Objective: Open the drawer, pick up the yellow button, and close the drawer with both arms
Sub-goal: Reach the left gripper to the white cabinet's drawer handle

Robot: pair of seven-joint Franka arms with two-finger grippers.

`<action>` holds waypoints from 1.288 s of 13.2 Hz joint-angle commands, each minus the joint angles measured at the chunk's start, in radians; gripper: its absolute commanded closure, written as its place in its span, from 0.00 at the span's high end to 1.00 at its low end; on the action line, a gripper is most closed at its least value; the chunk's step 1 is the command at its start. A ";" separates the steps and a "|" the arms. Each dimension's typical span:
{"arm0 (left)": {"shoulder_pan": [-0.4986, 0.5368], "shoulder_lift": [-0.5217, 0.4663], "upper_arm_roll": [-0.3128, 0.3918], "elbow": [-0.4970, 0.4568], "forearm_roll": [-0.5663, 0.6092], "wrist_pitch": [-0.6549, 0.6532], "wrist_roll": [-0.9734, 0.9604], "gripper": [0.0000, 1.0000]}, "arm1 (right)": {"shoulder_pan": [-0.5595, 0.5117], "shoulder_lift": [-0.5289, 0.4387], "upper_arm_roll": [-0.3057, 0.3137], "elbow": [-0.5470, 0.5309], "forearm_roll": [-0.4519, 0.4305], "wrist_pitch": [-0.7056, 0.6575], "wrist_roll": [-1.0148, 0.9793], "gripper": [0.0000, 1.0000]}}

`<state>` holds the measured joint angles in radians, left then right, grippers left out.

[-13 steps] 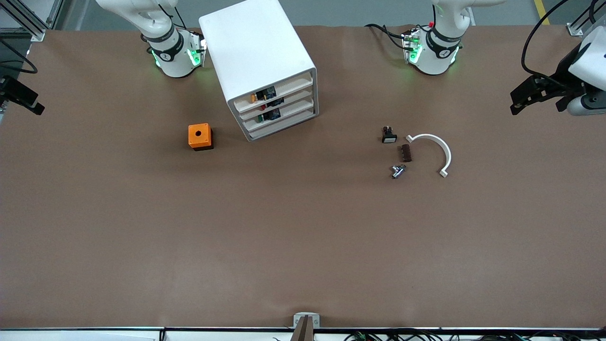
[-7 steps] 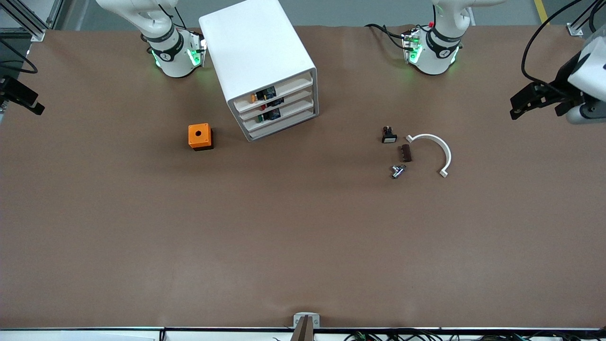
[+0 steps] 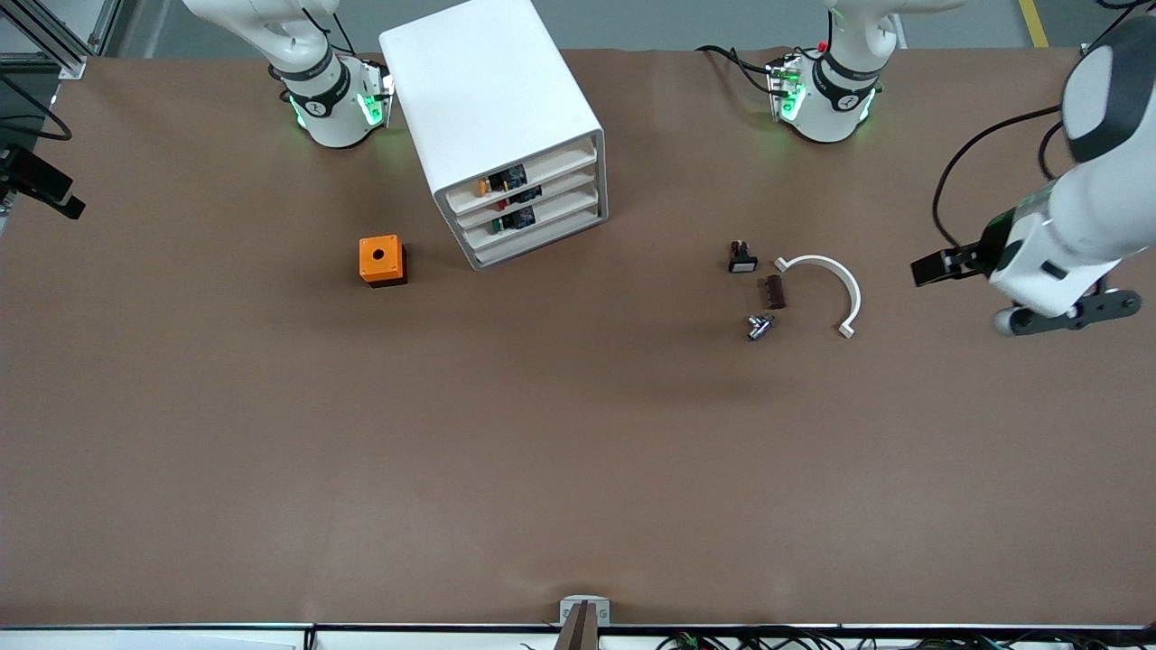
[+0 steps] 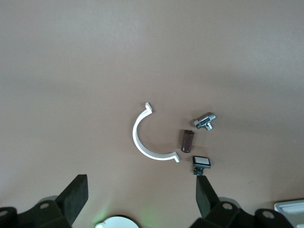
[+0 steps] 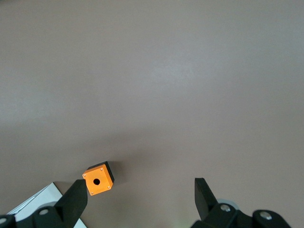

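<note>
1. Cabinet (image 3: 506, 126) — a white rounded box standing on the brown table (image 3: 578, 451) close to the right arm's base, with three shallow tray drawers stacked in its face.
2. Drawer (image 3: 528, 177) — the uppermost tray; it sits flush in the cabinet, closed.
3. Button (image 3: 486, 187) — orange-yellow cap visible through the front of the top drawer, at the end toward the right arm; its dark body lies just beside the cap inside the same tray.
4. Left gripper (image 4: 141, 197) — up in the air over the table at the left arm's end, near the white curved clip (image 3: 829, 282). Fingers (image 4: 76, 195) stand wide apart and hold nothing.
5. Right gripper (image 5: 140, 199) — fingers (image 5: 203, 194) spread wide, empty. In the right wrist view it is over bare table with the orange cube (image 5: 98, 179) and a corner of the cabinet below it. In the front view only a dark part shows at the frame edge on the right arm's end.
6. Orange cube, with a hole in its top face, rests on the table beside the cabinet, toward the right arm's end.
7. Loose parts near the clip, all apart from each other: a small black switch (image 3: 741, 258), a brown block (image 3: 774, 292), and a metal fitting (image 3: 759, 326) nearest the front camera.
</note>
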<state>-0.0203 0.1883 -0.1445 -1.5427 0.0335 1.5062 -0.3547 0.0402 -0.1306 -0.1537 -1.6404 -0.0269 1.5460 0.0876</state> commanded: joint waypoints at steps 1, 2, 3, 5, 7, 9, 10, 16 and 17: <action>-0.042 0.077 -0.006 0.042 0.000 -0.024 -0.148 1.00 | -0.023 -0.011 0.008 -0.001 -0.002 -0.004 -0.075 1.00; -0.058 0.095 -0.007 0.042 -0.003 -0.024 -0.224 1.00 | -0.025 -0.011 0.008 -0.004 -0.002 -0.007 -0.101 1.00; -0.081 0.114 -0.007 0.042 -0.029 -0.024 -0.298 1.00 | -0.025 -0.012 0.008 -0.007 -0.002 -0.007 -0.095 1.00; -0.105 0.148 -0.007 0.042 -0.084 -0.024 -0.429 1.00 | -0.025 -0.007 0.006 -0.012 -0.002 -0.006 -0.089 1.00; -0.138 0.163 -0.007 0.042 -0.096 -0.024 -0.556 1.00 | -0.037 -0.009 0.008 -0.050 -0.002 0.002 -0.062 1.00; -0.170 0.181 -0.007 0.052 -0.099 -0.024 -0.708 1.00 | -0.039 -0.001 0.008 -0.064 -0.002 0.015 -0.055 1.00; -0.191 0.192 -0.007 0.052 -0.104 -0.024 -0.796 1.00 | -0.039 0.006 0.009 -0.064 -0.002 0.022 -0.033 1.00; -0.299 0.261 -0.009 0.050 -0.300 -0.024 -1.249 0.99 | 0.000 0.022 0.016 -0.081 0.018 0.023 0.211 1.00; -0.325 0.266 -0.009 0.047 -0.340 -0.026 -1.318 0.99 | -0.003 0.028 0.016 -0.084 0.086 0.025 0.250 1.00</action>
<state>-0.3179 0.4372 -0.1555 -1.5213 -0.2486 1.5049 -1.5710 0.0312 -0.1058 -0.1397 -1.7067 -0.0040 1.5621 0.2591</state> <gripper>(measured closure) 0.004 0.000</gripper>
